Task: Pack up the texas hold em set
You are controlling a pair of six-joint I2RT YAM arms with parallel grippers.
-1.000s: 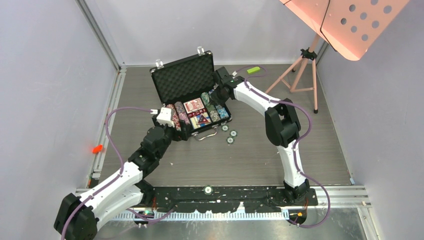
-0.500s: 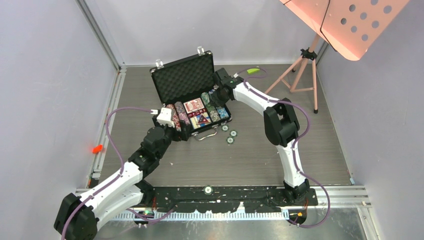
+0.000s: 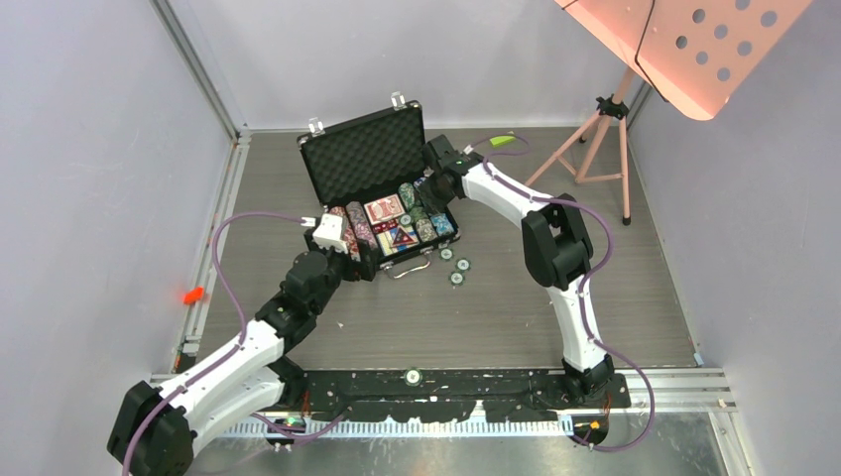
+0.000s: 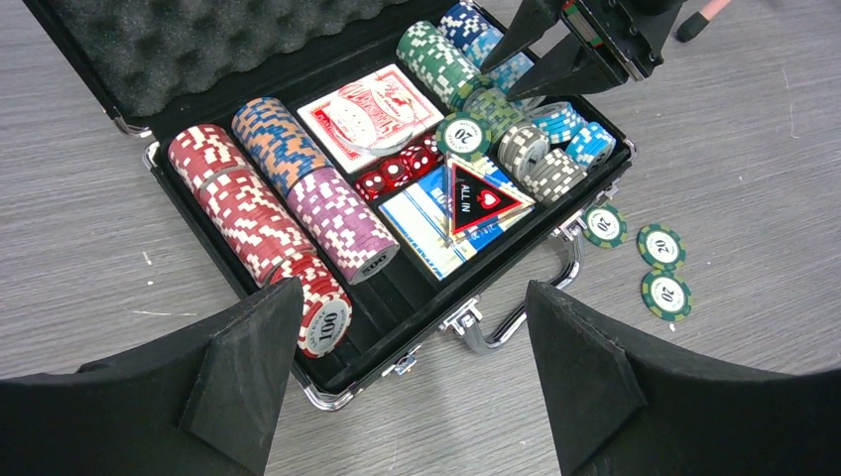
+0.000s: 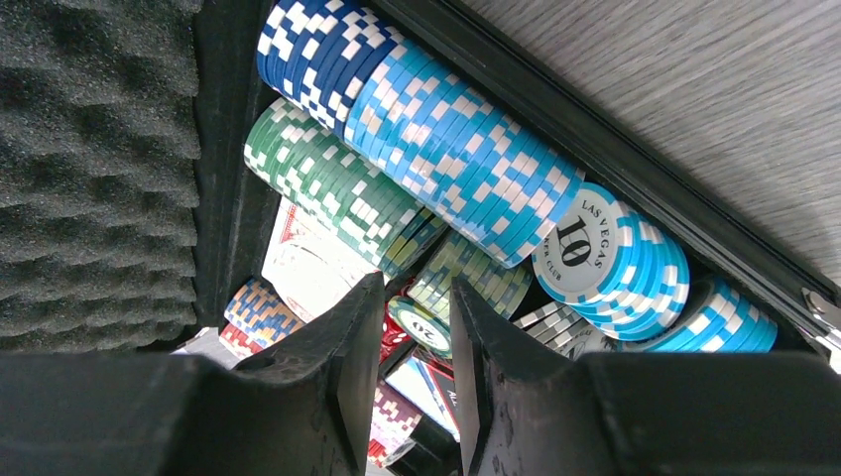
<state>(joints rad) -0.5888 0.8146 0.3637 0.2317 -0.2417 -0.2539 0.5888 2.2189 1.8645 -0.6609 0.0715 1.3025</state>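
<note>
While the small black foam-lined briefcase [image 3: 362, 154] sits open on the grey bench [image 3: 516, 317], three striped green chips [image 3: 454, 266] lie outside it. Left wrist: left hand [image 4: 412, 295] spread wide, empty. Right wrist: right hand [image 5: 415, 288] slightly parted, gripping nothing; a careless lift could topple the packed chip rows [image 5: 446, 139].

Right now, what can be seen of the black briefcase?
The black briefcase sits open on the table, lid raised and lined with dark egg-crate foam. Silver edging, latches and a handle run along its front wall. The base holds rows of striped chips, a red-backed deck and red dice. The right pincer reaches in over the rows at its right end; contact cannot be told.
</note>
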